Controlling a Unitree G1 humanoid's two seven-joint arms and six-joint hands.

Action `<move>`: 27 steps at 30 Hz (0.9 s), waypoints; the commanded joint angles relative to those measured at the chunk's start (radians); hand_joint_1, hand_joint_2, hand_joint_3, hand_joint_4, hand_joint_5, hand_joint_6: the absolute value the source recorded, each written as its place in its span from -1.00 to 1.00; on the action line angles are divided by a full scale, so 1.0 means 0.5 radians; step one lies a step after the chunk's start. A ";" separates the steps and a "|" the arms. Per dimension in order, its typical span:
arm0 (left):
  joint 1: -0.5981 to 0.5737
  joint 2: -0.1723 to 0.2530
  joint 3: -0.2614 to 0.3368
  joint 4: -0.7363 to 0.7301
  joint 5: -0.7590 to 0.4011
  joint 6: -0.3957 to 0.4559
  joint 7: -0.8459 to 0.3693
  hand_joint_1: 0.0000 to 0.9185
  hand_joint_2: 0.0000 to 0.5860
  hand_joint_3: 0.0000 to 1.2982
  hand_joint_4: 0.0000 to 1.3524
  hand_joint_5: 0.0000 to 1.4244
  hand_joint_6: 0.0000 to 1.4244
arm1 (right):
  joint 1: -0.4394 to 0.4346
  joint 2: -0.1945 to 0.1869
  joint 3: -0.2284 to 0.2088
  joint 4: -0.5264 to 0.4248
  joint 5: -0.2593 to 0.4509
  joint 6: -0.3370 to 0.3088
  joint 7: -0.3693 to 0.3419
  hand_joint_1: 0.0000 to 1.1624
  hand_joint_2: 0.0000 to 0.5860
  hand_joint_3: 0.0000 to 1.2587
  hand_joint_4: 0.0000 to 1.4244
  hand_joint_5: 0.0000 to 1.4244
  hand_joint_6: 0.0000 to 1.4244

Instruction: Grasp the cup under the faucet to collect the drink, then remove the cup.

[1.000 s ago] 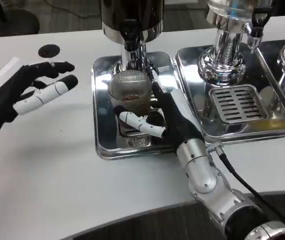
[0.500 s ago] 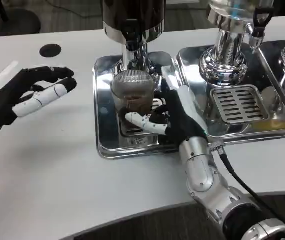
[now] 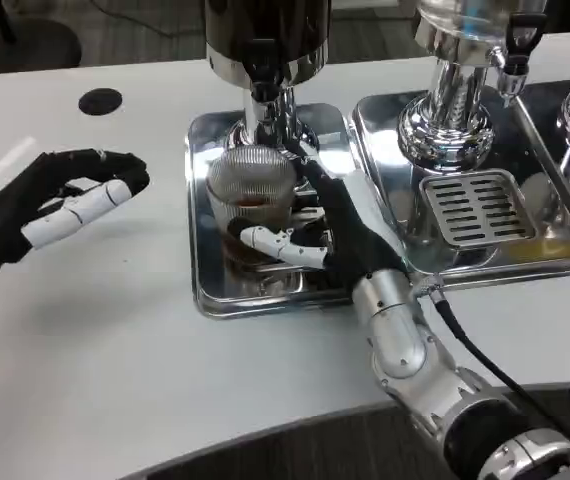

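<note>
Near the centre of the frame, slightly above the middle, the cup (image 3: 253, 200) stands on the left drip tray (image 3: 205, 270), directly beneath the faucet (image 3: 264, 75) of the dark dispenser (image 3: 265, 30) at the top edge. It is a clear, ribbed cup with brown drink showing in its lower part. The right hand (image 3: 340, 235) reaches in from the lower right and is closing around the cup from its right side, one white finger (image 3: 280, 245) curving across the front face low down, but this hand is not yet grasping the cup. At the left edge of the frame the left hand (image 3: 50, 195) hovers over the white table (image 3: 115, 350) with its fingers loosely spread and nothing in them. To the right sits a second tray (image 3: 555, 255) with a slotted grate (image 3: 475, 205) under another chrome dispenser (image 3: 455, 100). The risk from here lies mostly in the removal. The cup looks thin and ribbed, so a tight squeeze could buckle its wall and push liquid over the rim, while a loose hold could let it slide down. The faucet hangs close above the rim, so lifting straight up could knock it and tip the cup; drawing it out low and level seems safer. The raised tray lip could also catch the cup's base if it is dragged.
</note>
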 commanded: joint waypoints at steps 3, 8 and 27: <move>0.035 0.045 0.013 -0.026 -0.024 0.030 -0.044 -1.00 -0.47 -0.48 -0.65 -0.71 -0.49 | 0.005 0.142 0.035 0.013 -0.040 -0.006 -0.178 0.21 -0.51 -0.70 -0.68 -0.45 -0.27; 0.036 0.045 0.010 -0.027 -0.025 0.038 -0.048 -1.00 -0.48 -0.48 -0.65 -0.71 -0.49 | 0.008 0.139 0.030 0.016 -0.019 -0.017 -0.181 0.21 -0.50 -0.58 -0.59 -0.39 -0.20; 0.012 0.044 0.001 0.028 -0.024 0.045 -0.087 -1.00 -0.44 -0.50 -0.62 -0.69 -0.51 | 0.040 0.130 0.043 0.008 -0.030 -0.049 -0.279 0.24 -0.45 -0.40 -0.44 -0.20 0.09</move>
